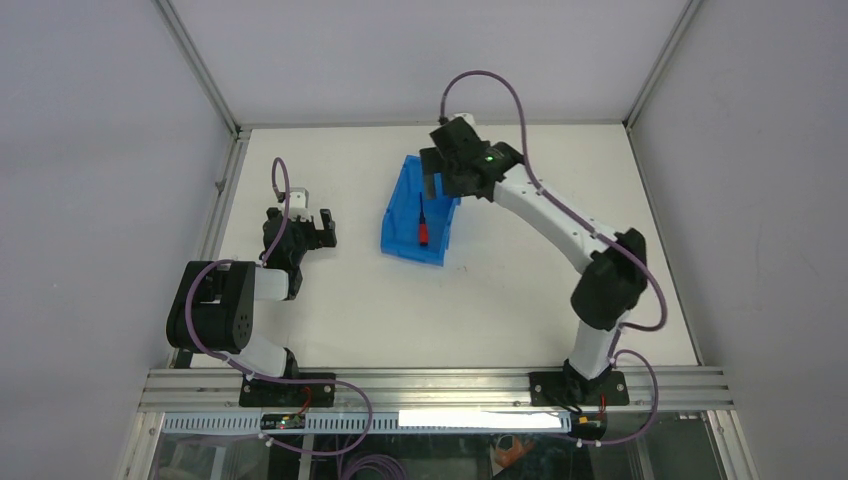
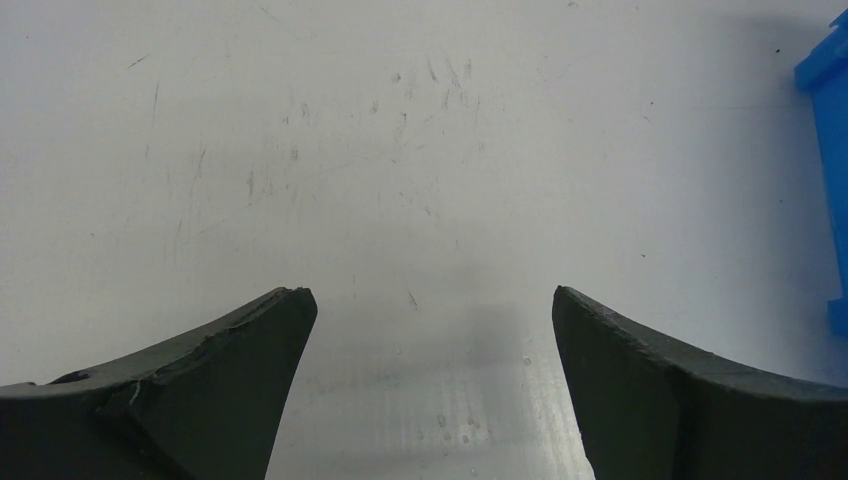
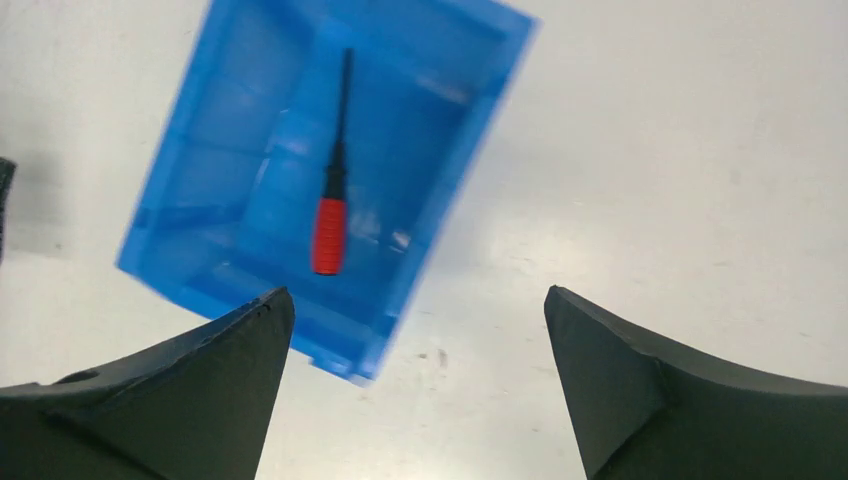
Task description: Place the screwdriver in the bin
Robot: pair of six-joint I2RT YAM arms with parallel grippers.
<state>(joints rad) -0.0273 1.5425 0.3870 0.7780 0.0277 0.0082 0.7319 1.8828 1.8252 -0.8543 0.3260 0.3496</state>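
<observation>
The blue bin [image 1: 402,222] stands on the white table at centre back. The screwdriver [image 1: 423,229], with a red handle and dark shaft, lies inside it. The right wrist view shows the screwdriver [image 3: 330,232] flat on the floor of the bin [image 3: 230,120], shaft pointing away. My right gripper [image 1: 436,172] hangs above the bin's far end, open and empty; in its wrist view [image 3: 415,300] the jaws stand wide apart over bare table beside the bin. My left gripper [image 1: 322,228] is open and empty, left of the bin, over bare table [image 2: 430,300].
The bin's blue edge [image 2: 828,150] shows at the right of the left wrist view. Grey enclosure walls surround the table. An aluminium rail [image 1: 430,385] runs along the near edge with both arm bases on it.
</observation>
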